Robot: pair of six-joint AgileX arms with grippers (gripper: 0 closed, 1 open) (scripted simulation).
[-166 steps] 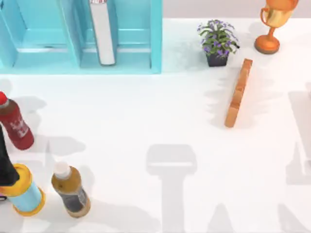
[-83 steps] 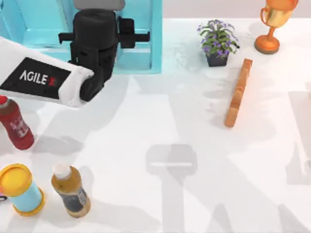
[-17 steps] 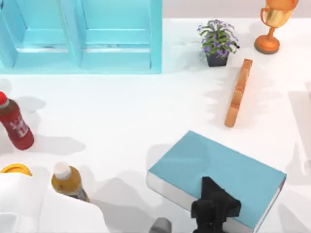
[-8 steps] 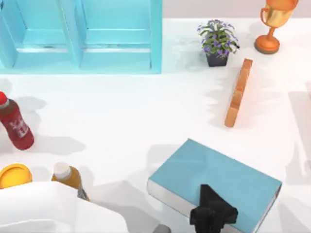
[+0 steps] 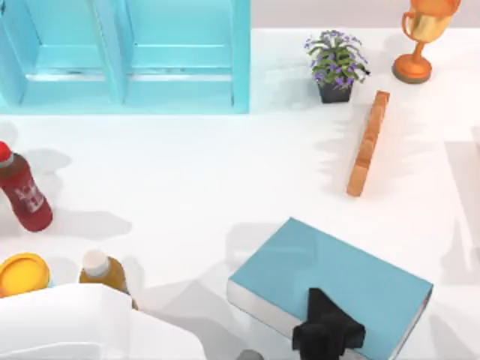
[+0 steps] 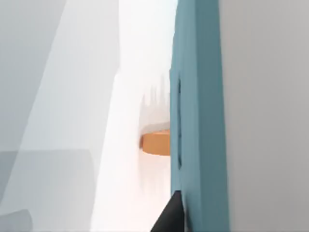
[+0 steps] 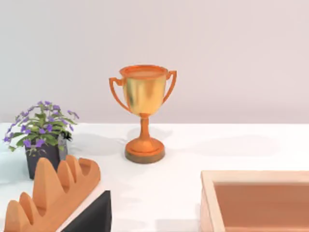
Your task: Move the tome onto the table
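Left arm: its white casing fills the near-left corner of the top view, reaching toward the near edge of the tabletop (image 5: 195, 180).
Left claw (image 5: 328, 335): black, at the near edge of the tome (image 5: 330, 285), its fingers (image 5: 324, 307) lying over the teal cover; clamped on the tome. In the left wrist view a dark fingertip (image 6: 169, 217) sits against the teal cover edge (image 6: 198, 121).
Tome: near the tabletop's near edge, right of centre, lying flat with its teal cover up and turned at a slant; white page edges show along its near-left side. Whether its underside touches the tabletop I cannot tell.
Yellow-lidded can (image 5: 24, 273): near-left, partly behind the arm casing.
Brown bottle (image 5: 103, 271): just beside the can, white cap up, also partly covered by the casing.
Red bottle (image 5: 22, 191): at the left edge, farther back than the can.
Orange wooden bar (image 5: 367, 142): beyond the tome, on the right half, running near to far at a slight slant; apart from the tome. Its toothed end shows in the right wrist view (image 7: 50, 191).
Potted plant (image 5: 335, 66): purple flowers, dark pot, just beyond the bar's far end.
Trophy (image 5: 424, 37): gold and orange, far-right corner, upright.
Shelf unit (image 5: 127, 56): turquoise, along the far-left edge.
Wooden tray (image 7: 256, 200): pale rim, seen in the right wrist view.
Right claw: I cannot tell its state.
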